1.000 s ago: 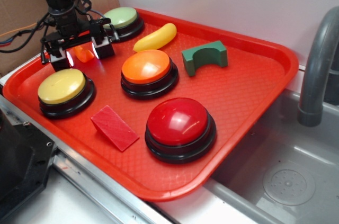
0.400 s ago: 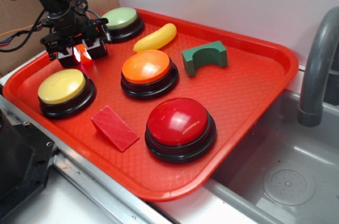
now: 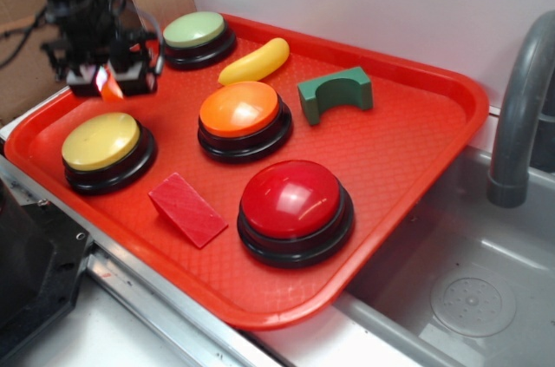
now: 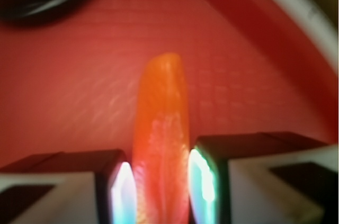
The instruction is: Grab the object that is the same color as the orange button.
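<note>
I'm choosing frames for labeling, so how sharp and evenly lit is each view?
Exterior view: arm and gripper motion-smeared, tray and orange button sharp, soft glare on domes. Wrist view: soft throughout, orange toy blurred, bright glare on the finger pads.

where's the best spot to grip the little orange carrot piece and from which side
Grip the carrot across its thick end, coming down from above, as the gripper does now. The wrist view shows the fingers on its two long sides with the rounded tip pointing away over the tray. The body narrows toward the tip, so a hold there would likely slip.
</note>
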`<action>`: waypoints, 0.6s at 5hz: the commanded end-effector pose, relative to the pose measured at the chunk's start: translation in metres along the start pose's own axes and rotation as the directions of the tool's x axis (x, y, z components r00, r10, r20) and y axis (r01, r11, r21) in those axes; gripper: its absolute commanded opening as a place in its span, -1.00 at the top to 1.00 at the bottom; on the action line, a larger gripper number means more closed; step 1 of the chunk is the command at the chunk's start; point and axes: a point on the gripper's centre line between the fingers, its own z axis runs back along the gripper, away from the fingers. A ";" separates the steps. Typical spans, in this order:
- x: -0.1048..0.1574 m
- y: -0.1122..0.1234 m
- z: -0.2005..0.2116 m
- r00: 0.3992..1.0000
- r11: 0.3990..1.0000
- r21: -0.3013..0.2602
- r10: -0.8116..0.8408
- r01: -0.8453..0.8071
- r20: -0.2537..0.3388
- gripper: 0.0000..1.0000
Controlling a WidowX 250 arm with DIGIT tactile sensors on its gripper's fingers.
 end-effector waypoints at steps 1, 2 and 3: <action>0.000 -0.022 0.101 0.934 0.934 0.026 -0.358 0.357 0.001 1.00; -0.003 -0.041 0.126 0.869 0.869 -0.008 -0.495 0.495 -0.018 1.00; -0.005 -0.053 0.142 0.829 0.829 -0.017 -0.559 0.559 -0.006 1.00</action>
